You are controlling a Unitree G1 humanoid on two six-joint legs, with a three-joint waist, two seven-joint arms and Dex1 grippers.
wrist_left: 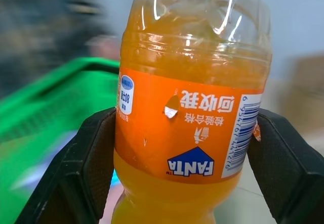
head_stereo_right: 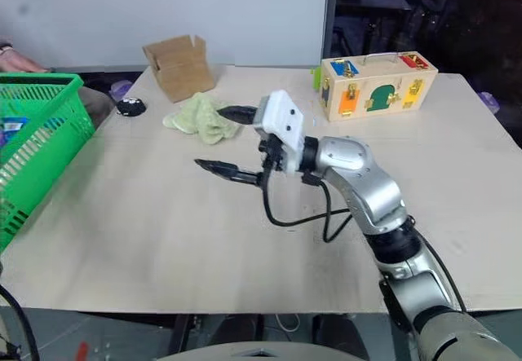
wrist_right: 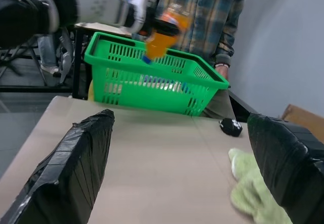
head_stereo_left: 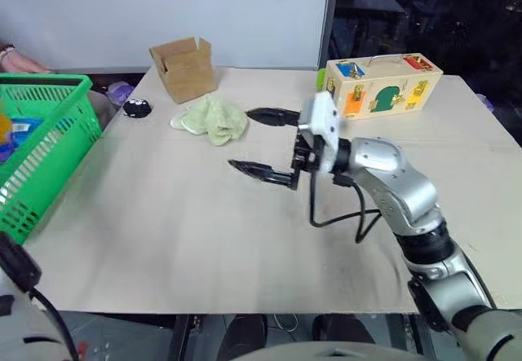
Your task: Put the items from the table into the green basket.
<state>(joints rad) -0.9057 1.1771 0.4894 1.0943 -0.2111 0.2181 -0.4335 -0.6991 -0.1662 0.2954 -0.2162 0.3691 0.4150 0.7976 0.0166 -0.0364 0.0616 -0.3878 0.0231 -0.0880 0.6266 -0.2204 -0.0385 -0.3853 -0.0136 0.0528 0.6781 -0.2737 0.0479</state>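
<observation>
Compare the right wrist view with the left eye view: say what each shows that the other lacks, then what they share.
Right wrist view alone: the left gripper holding the bottle cap-down above the basket, and a person in a plaid shirt behind it.
Left eye view alone: the wooden latch box and the right arm's silver body.
Both: the basket, the cardboard box, the green cloth, the small black object, the table and the open right gripper.
</observation>
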